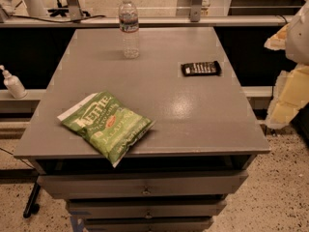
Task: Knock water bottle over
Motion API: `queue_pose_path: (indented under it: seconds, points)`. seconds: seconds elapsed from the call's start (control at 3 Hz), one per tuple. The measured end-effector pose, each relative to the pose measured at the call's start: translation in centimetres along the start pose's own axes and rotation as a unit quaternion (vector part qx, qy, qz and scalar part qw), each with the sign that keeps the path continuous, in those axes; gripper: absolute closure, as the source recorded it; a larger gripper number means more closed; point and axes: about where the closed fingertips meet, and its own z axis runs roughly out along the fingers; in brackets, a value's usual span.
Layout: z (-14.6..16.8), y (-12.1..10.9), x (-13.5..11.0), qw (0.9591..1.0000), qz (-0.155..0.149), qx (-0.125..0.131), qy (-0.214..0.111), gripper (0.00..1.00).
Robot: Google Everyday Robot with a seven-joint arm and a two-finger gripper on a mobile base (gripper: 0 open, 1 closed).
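The water bottle (129, 28) stands upright at the worktop's (193, 110) far edge. The tool (288, 88) is off to the right, open.

Lab-like room: grey drawer cabinet (145, 183), speckled floor (285, 199), tool (291, 94) far right.

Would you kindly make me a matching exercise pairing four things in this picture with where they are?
Things:
1 water bottle
2 chip bag
3 black snack bar
4 pincer

Places:
A picture's right edge, off the table
B tabletop's far edge, upright
C tabletop's near left, lying flat
D tabletop's right side, lying flat

Pairs: 1-B; 2-C; 3-D; 4-A
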Motion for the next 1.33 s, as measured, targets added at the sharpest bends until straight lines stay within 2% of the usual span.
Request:
queue_pose_path:
  seconds: [0.33, 0.67, 1.0, 1.33]
  points:
    - [0.0, 0.0, 0.0, 1.0000, 0.000, 0.000, 0.000, 0.00]
    - [0.3, -0.6, -0.7, 0.9996, 0.007, 0.010, -0.025, 0.00]
    - [2.3, -3.0, -3.2, 0.9964, 0.022, 0.024, -0.079, 0.00]
    - [5.1, -6.2, -6.9, 0.9893, 0.037, 0.039, -0.136, 0.00]
